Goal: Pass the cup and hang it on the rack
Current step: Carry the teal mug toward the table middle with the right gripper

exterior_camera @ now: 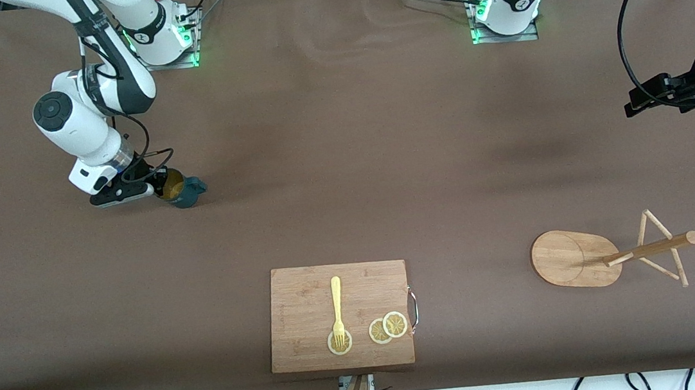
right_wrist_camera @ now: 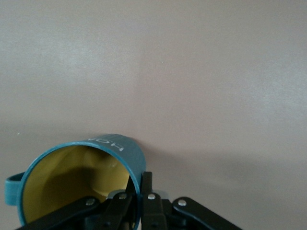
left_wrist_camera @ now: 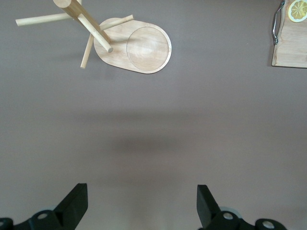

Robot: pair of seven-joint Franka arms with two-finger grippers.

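A: What's the risk here?

B: The right end effector [exterior_camera: 156,188] pinches only the rim of the cup [exterior_camera: 182,191]: one finger inside the yellowish wall, one outside. A thin bite like that could let the cup swing or slip once it's carried toward the handover, especially as it hangs tilted.

A: Is the cup off the desk [exterior_camera: 345,176] yet?

B: Hard to say; in the front view it looks to be touching or just above the surface, at the right arm's end of the desk. Its handle points away from the fingers, so it stays free for hanging.

A: And the other arm?

B: The left end effector [left_wrist_camera: 142,206] waits with fingers spread wide, over bare desk at the left arm's end, holding nothing. The rack [exterior_camera: 612,254] stands near it, closer to the front camera. The pegs are thin, so a poorly angled handle might miss one or tip the rack.
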